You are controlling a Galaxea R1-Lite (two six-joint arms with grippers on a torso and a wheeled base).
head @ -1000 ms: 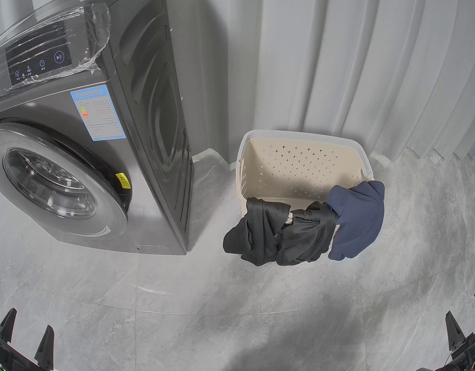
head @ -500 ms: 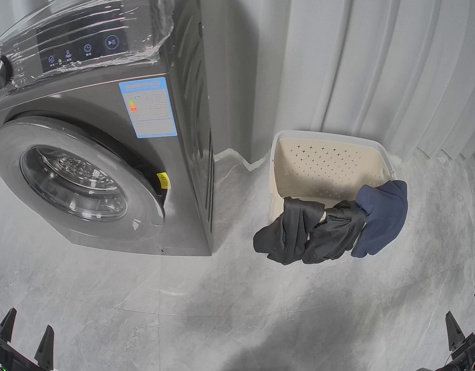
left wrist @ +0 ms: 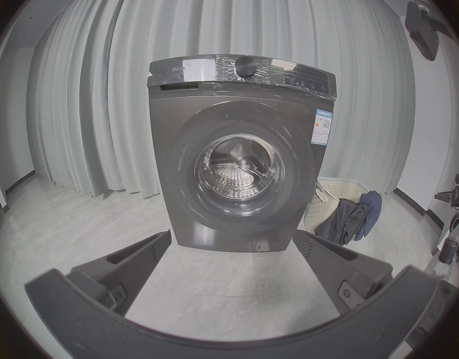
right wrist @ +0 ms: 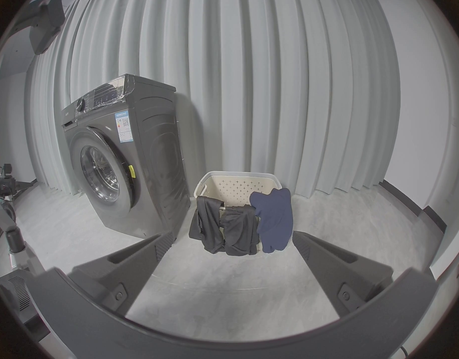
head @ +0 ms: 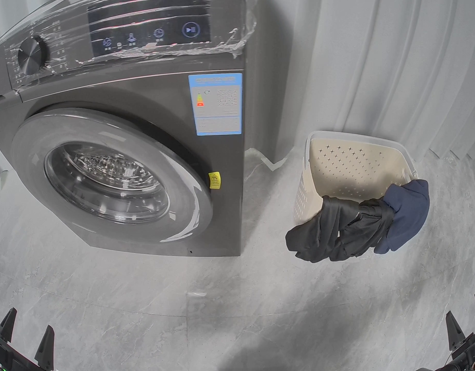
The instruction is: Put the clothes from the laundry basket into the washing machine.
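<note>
Clothes (head: 361, 222) are waiting untouched, so the task is sitting at its very start: the approach, with no garment lifted. Going from the left, the left gripper (head: 29, 320) is hanging low over the floor (head: 248, 294), its jaws spread wide and holding nothing, facing the washing machine (head: 144, 94), whose round door (head: 108, 181) is lying closed. Just right of the machine, the laundry basket (head: 361, 136) is standing on the floor against the curtain (head: 377, 52). A black garment (head: 325, 233) and a navy garment (head: 407, 212) are draping over its near rim, touching, the black one on the left. Farther right and nearer the robot, the right gripper (head: 463, 307) is gaping empty too, well apart from the basket. By my reading, the next move is calling for opening the door, probably with the left gripper, and bringing the right gripper up to the draped cloth.
</note>
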